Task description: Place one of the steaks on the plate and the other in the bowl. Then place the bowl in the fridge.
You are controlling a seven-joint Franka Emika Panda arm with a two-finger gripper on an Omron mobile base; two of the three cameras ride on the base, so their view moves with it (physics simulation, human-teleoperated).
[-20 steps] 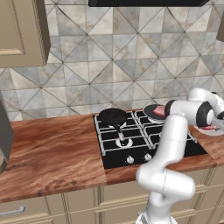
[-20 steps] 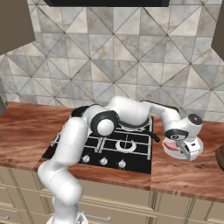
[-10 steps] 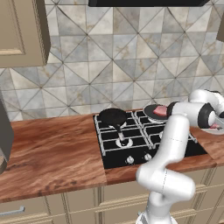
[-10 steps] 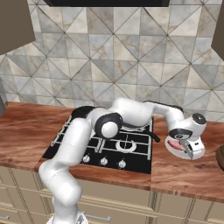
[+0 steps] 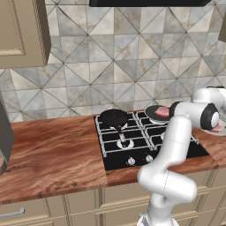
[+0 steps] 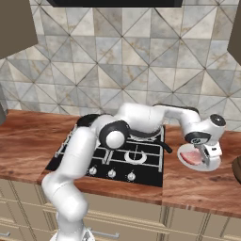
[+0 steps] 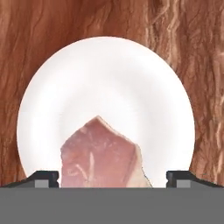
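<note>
No legible text, label, brand, number or sign is observed in any view. The hob (image 5: 145,141) front carries knobs, but no markings can be read on them. The plate (image 7: 105,78) surface is plain white, and no print is noted on the wall tiles (image 6: 141,70).

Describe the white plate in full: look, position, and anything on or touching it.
The plate is round, flat and glossy white, lying level on the reddish wood counter to the right of the black stove. One pink-red raw steak lies flat on it, toward one edge. The pincer sits just above, fingertips spread wide on either side of the steak, not gripping it.
</note>
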